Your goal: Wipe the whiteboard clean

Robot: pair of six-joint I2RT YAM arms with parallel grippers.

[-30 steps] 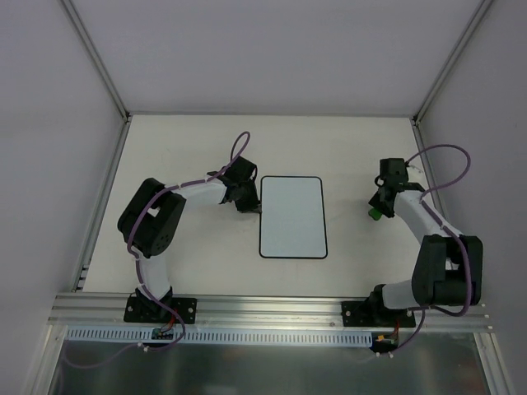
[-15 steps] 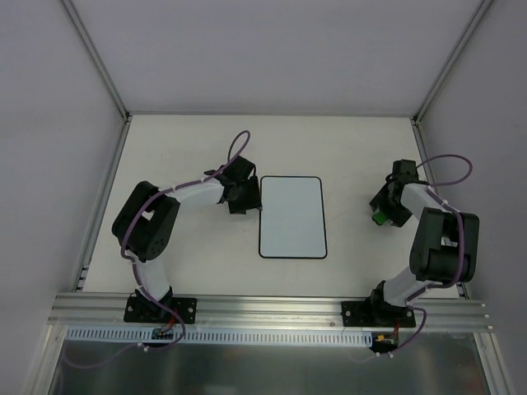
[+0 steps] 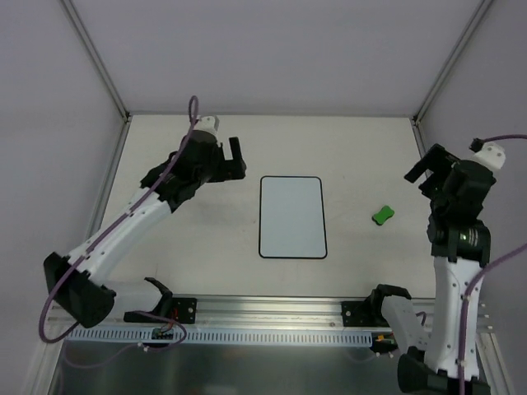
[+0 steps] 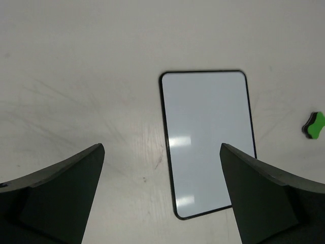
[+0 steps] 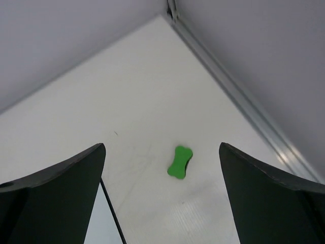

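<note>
The whiteboard point(image 3: 292, 216) lies flat in the middle of the table, white with a thin black border and no marks on it. It also fills the middle of the left wrist view point(image 4: 208, 137). A small green eraser point(image 3: 382, 216) lies on the table to its right, seen too in the right wrist view point(image 5: 180, 162). My left gripper point(image 3: 230, 164) hangs open above the table left of the board's far end, nothing between its fingers point(image 4: 161, 150). My right gripper point(image 3: 428, 169) is raised open right of the eraser, empty point(image 5: 161, 150).
Aluminium rails bound the table at the left point(image 3: 107, 189) and along the front point(image 3: 272, 309). Grey walls close in the back and both sides. A corner post and side rail point(image 5: 238, 96) run just beyond the eraser.
Both grippers opened and both arms rose off the table. The left one left the board's left edge. The right one let go of the green eraser, which now lies on the table.
</note>
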